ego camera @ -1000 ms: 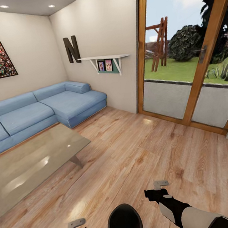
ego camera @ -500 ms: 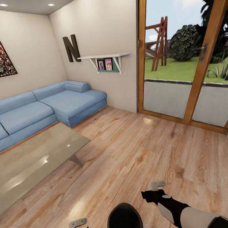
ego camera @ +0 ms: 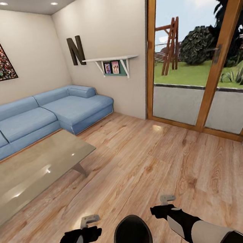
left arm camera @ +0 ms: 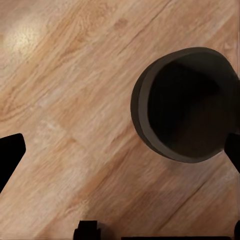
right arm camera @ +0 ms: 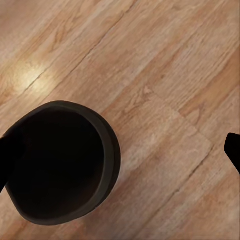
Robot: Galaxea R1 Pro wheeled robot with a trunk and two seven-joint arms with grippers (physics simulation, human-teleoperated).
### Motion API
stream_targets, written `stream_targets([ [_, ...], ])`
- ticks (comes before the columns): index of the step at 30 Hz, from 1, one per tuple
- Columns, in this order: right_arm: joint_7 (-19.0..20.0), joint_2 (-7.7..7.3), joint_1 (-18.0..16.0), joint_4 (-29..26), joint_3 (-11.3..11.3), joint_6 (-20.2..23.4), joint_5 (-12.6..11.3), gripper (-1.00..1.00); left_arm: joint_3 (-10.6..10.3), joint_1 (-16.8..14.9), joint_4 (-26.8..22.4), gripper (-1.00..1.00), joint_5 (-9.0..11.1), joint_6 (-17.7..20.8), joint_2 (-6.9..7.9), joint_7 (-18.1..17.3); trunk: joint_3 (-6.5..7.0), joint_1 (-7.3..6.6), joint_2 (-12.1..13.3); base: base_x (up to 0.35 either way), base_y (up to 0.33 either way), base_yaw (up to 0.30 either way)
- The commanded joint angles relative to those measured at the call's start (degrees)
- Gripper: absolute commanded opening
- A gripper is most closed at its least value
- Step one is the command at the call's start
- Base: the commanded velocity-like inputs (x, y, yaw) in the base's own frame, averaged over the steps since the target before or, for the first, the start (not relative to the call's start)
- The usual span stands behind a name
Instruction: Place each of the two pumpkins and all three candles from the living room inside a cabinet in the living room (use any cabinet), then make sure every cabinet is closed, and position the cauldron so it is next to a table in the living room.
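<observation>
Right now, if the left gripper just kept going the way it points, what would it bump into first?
Probably the bare wood floor. The left gripper points down at the planks, with the cauldron off to one side of its line, though depth is hard to judge.

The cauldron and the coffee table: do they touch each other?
Apart. The head view shows a broad stretch of wood floor between the cauldron and the coffee table.

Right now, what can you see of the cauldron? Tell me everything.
The cauldron is a round matte black pot with a thick rim, a wide circular mouth and a dark inside. It looks upright over the wood plank floor, low between the left gripper and right gripper; neither visibly touches it.
</observation>
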Motion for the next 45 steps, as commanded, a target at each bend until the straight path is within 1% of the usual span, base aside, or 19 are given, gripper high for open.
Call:
stream_targets([
  [1, -0.3, -0.01, 0.0, -0.1, 0.5, 0.2, -0.4, 1.00, -0.2, 0.0, -1.1, 1.00, 0.6, 1.3, 0.06, 0.7, -0.24, 0.22, -0.4, 0.000, 0.000, 0.000],
  [3, -0.4, -0.01, 0.0, -0.1, 0.5, 1.1, -0.5, 1.00, -0.2, -0.1, -2.4, 1.00, 0.6, 2.4, 0.00, 0.8, -0.60, 0.66, -1.2, 0.000, 0.000, 0.000],
  [6, -0.4, 0.05, 0.0, -0.2, 0.5, 5.6, -0.5, 1.00, -0.2, -0.1, -3.0, 1.00, 0.7, 3.1, -0.11, 0.8, -1.14, 1.32, -2.5, 0.000, 0.000, 0.000],
  [9, -0.4, 0.24, 0.0, -0.5, 0.4, 8.7, -0.7, 1.00, -0.2, -0.1, -3.2, 1.00, 0.7, 3.3, -0.18, 0.7, -1.68, 1.98, -3.7, 0.000, 0.000, 0.000],
  [12, -0.5, 0.73, 0.0, -1.5, 0.3, 10.2, -0.9, 1.00, -0.1, -0.1, -3.2, 1.00, 0.7, 3.4, -0.22, 0.7, -2.21, 2.64, -4.9, 0.000, 0.000, 0.000],
  [14, -0.5, 0.96, 0.0, -1.7, 0.3, 10.6, -1.0, 1.00, -0.2, -0.1, -3.2, 1.00, 0.6, 3.4, -0.58, 0.8, -2.57, 3.08, -5.7, 0.000, 0.000, 0.000],
  [18, -0.6, 1.21, 0.0, -1.8, 0.3, 11.1, -1.0, 1.00, -0.3, -0.1, -2.9, 1.00, 0.2, 3.5, -2.55, 1.2, -3.29, 3.96, -7.3, 0.000, 0.000, 0.000],
  [21, -0.5, 1.29, 0.0, -1.8, 0.3, 12.1, -1.0, 1.00, -0.3, -0.1, -2.7, 1.00, 0.0, 3.5, -3.15, 1.4, -3.83, 4.62, -8.5, 0.000, 0.000, 0.000],
  [45, -0.3, 2.22, 0.0, -1.8, 0.3, 11.7, -1.0, 1.00, -0.6, -0.1, -2.2, 1.00, 0.1, 3.2, -3.51, 1.4, -8.14, 9.89, -18.1, 0.000, 0.000, 0.000],
])
